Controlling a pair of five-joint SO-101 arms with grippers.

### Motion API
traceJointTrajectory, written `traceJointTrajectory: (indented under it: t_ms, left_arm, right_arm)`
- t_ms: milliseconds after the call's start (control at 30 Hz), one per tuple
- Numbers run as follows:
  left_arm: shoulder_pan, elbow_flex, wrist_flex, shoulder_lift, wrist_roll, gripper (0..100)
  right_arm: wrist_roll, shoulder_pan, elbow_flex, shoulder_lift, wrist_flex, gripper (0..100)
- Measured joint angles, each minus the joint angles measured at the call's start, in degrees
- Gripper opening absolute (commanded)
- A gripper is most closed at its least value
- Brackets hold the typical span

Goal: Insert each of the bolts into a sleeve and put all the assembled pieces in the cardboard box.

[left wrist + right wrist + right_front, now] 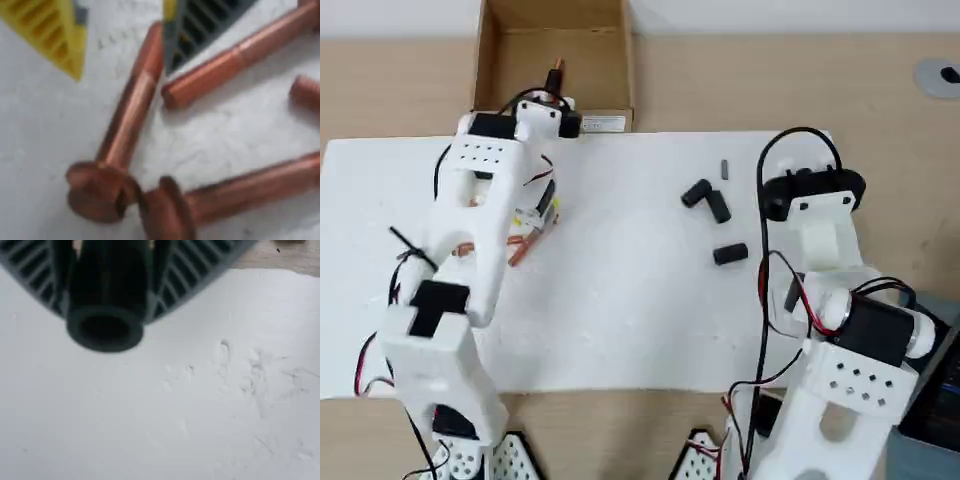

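Left wrist view showed copper-coloured bolts [125, 125], smooth round shanks with flat disc heads, lying on the pitted white foam sheet [40, 140] in its left half. The left gripper [122, 30] had its jaws, one yellow and one dark grey, apart about one shank tip. The right gripper [112, 265], ribbed grey, was clamped on a black tubular sleeve [105, 327]. Three loose sleeves [719, 206] lay in the sheet's right half, toward its far edge. The cardboard box [495, 60] stood beyond that edge, its white label [603, 123] too small to read.
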Motion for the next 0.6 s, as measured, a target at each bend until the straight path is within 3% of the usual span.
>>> traceJointTrajectory:
  t_ms: [600]
  left_arm:
    - [0.35, -11.78, 0.00, 15.03, -0.53, 12]
  right_arm:
    - [0.00, 0.00, 0.00, 0.00, 0.00, 1.0]
